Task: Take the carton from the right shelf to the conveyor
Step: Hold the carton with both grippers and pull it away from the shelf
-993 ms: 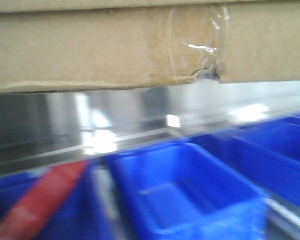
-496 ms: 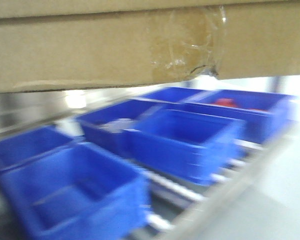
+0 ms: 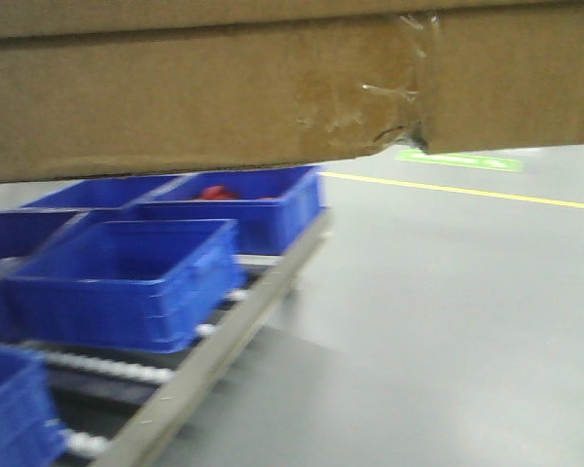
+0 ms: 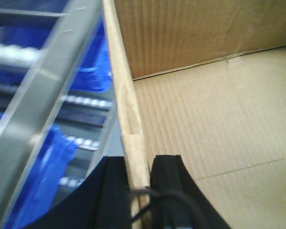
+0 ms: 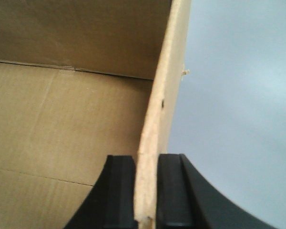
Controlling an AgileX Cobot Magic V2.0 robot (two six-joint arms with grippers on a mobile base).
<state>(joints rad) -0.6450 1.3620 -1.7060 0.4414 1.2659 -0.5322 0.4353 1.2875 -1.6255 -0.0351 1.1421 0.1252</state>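
Note:
The brown carton (image 3: 224,92) fills the top of the front view, held up in the air, with a clear tape patch and a small tear (image 3: 409,131) at its bottom edge. My left gripper (image 4: 139,167) is shut on the carton's left wall (image 4: 126,95), one finger outside and one inside. My right gripper (image 5: 147,164) is shut on the carton's right wall (image 5: 162,95) in the same way. The open carton's inside is bare in both wrist views. The stainless shelf and the conveyor are out of view.
Blue plastic bins (image 3: 127,277) sit on a roller rack with a grey metal rail (image 3: 214,360) at lower left; it also shows in the left wrist view (image 4: 38,105). Smooth grey floor (image 3: 448,321) with a yellow line (image 3: 467,191) lies to the right.
The view has swung right with the carton held: the shiny steel rail has gone, the blue bins slid to the left, and grey floor now fills the right side.

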